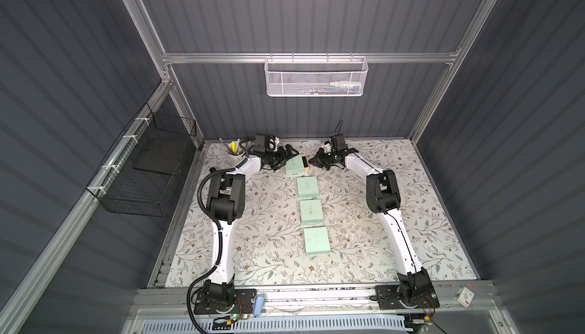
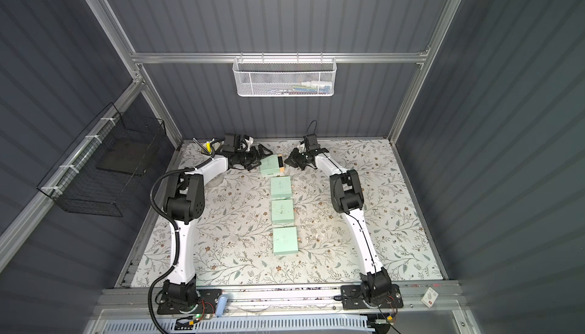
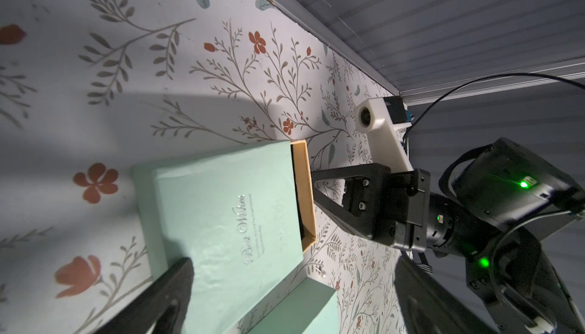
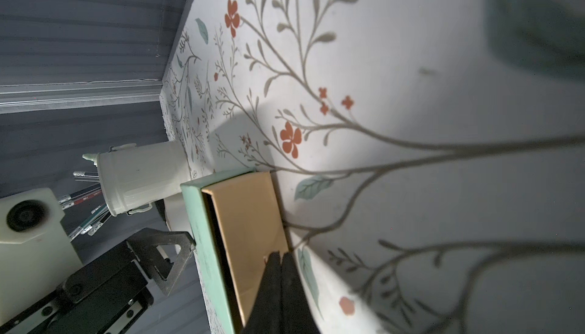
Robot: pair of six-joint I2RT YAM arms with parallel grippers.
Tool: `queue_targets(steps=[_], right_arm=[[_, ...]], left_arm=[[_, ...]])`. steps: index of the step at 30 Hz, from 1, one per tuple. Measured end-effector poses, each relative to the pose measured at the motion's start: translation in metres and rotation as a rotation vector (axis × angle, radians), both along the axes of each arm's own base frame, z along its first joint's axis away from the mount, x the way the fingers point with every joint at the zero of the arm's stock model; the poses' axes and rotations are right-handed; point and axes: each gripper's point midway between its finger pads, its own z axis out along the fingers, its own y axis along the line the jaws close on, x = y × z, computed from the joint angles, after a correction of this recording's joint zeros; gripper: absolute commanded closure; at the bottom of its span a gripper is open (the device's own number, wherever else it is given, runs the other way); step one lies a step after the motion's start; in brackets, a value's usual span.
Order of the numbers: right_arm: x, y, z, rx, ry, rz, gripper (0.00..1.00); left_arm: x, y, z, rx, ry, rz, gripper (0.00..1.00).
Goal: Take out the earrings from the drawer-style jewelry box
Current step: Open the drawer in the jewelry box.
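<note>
- The left gripper has its jaws spread wide, set at the closed end of a mint-green cardboard drawer-style jewelry box printed with silver lettering.
- In the left wrist view one black finger lies across the edge of the sleeve. Whether it presses on the card cannot be told.
- The right gripper faces the left gripper from the box's other end, its jaws pinched tight together.
- Its tips meet the front wall of the tan-gold cardboard drawer, which sticks partway out of the sleeve toward this gripper. Whether a pull tab is caught between the tips cannot be told.
- The inside of the drawer is dark in the left wrist view, so nothing in it can be made out.
- Two tiny pale, silvery dots that look like the earrings lie on the white floral-print table mat. They are just off the drawer's corner on the right gripper's side, and outside both sets of jaws.
- Three more mint-green closed boxes run in a row from just beside the gripped-end box back toward the arm bases, between the two arms.
- A white metal cup of pencils stands behind the left gripper, near the back wall.
</note>
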Motion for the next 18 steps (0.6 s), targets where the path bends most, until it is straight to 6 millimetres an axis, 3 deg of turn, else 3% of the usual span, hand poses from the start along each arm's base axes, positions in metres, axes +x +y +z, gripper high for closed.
queue_targets(steps=[18], right_arm=[[0.006,-0.016,-0.001,0.004,0.005,-0.019,1.0]], left_arm=[[0.0,0.001,-0.002,0.018,-0.012,-0.008,0.0]])
